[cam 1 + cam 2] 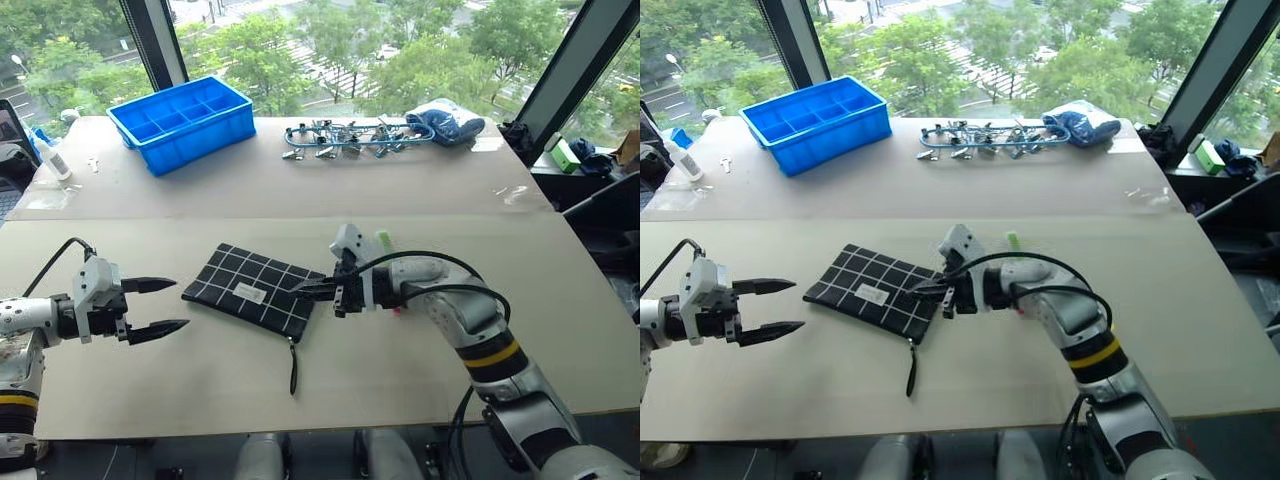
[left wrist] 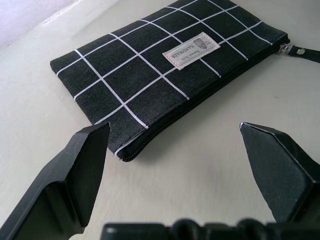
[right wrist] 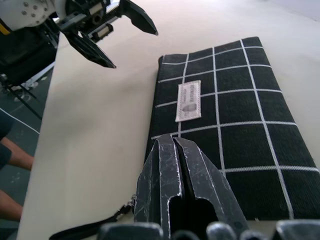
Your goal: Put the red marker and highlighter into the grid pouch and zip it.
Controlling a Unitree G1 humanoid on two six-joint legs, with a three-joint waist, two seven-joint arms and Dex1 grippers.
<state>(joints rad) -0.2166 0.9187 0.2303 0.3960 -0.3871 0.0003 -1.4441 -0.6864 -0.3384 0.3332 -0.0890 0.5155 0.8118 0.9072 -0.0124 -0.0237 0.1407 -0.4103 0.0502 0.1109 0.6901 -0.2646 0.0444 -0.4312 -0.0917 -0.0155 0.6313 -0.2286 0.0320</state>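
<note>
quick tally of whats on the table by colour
blue: 2, compartment bin and cloth bundle
black: 1, grid pouch
green: 1, highlighter
silver: 1, pile of metal clips
white: 1, bottle
red: 1, marker
total: 7

A broad, pale beige worktop [image 1: 300, 190] stretches beneath tall windows framed by dark slanted mullions [image 1: 150, 40], with daylight pouring in over green treetops [image 1: 420, 60] outside. At the far side sit a bright blue plastic compartment crate [image 1: 182, 122], a tangle of metal clips on a blue cord [image 1: 345, 137], a crumpled blue-and-white cloth bag [image 1: 445, 118] and a small white squeeze bottle [image 1: 52, 158]. Dark floor [image 1: 615, 270] shows beyond the right edge.
</note>
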